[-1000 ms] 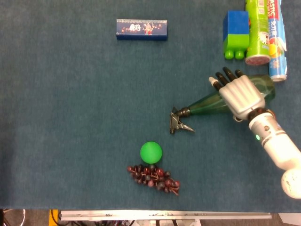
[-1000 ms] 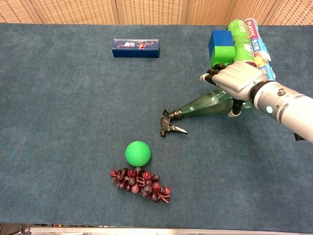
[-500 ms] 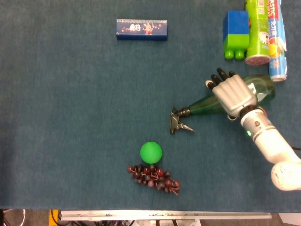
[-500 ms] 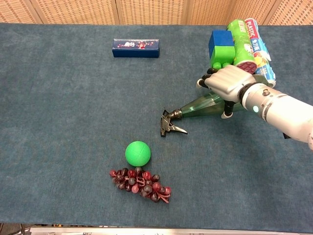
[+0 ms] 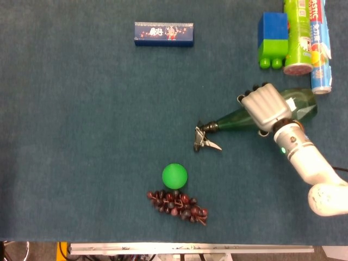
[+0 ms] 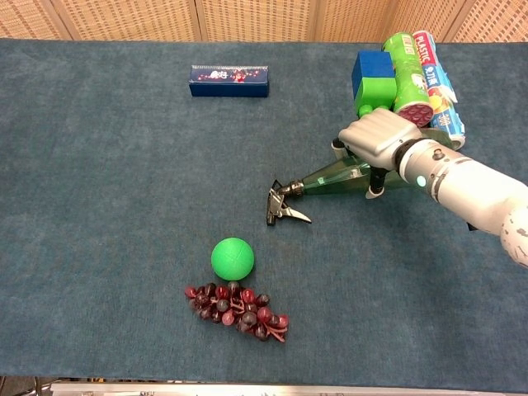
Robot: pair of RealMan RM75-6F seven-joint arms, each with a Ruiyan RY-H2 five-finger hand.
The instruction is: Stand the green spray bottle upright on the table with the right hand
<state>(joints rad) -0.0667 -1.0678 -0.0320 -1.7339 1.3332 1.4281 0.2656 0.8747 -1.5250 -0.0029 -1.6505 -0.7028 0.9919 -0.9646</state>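
Head view is showing my right hand [image 5: 266, 109] lying over the body of the green spray bottle [image 5: 239, 120], knuckles up and fingers curling down around it, so I am reading it as gripping the bottle. Chest view is giving the same hand [image 6: 375, 140] with the thumb hanging down on the near side of the bottle [image 6: 334, 177]. My forearm is running off toward the lower right in both views. The bottle is lying on its side on the blue table [image 5: 81, 136], its black trigger nozzle [image 5: 205, 138] pointing left and resting on or just above the cloth; I cannot tell which. The hand is hiding the middle of the bottle, and the fingertips are out of sight behind it. Just beyond the bottle's base are lying a green chip can [image 5: 298, 32] and a blue roll of plastic wrap, both cut off by the frame edge. My left hand is not appearing in either view.
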